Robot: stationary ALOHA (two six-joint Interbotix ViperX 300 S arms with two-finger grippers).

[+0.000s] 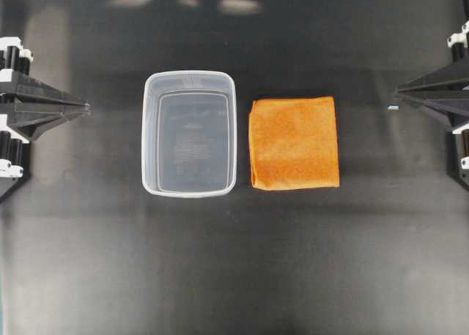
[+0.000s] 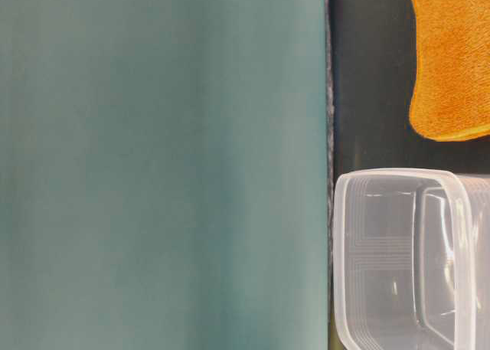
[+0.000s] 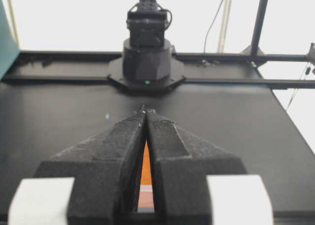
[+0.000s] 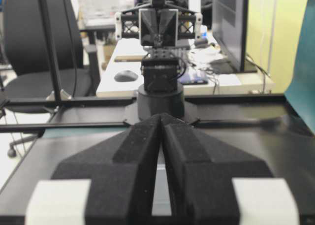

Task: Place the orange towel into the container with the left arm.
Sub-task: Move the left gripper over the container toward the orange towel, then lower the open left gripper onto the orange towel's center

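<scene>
The orange towel (image 1: 294, 143) lies folded flat on the black table, right of centre. The clear plastic container (image 1: 190, 133) stands empty just left of it, almost touching. Both also show in the table-level view: the towel (image 2: 452, 59) and the container (image 2: 406, 258). My left gripper (image 1: 86, 108) is shut and empty at the table's left edge, pointing at the container. In the left wrist view (image 3: 146, 109) a sliver of the towel (image 3: 145, 166) shows between the closed fingers. My right gripper (image 1: 396, 94) is shut and empty at the right edge; its jaws meet in the right wrist view (image 4: 161, 115).
A small white speck (image 1: 393, 108) lies on the table near my right gripper. A teal wall (image 2: 153, 166) fills the left of the table-level view. The opposite arm bases (image 3: 146, 52) (image 4: 160, 87) stand at the table's ends.
</scene>
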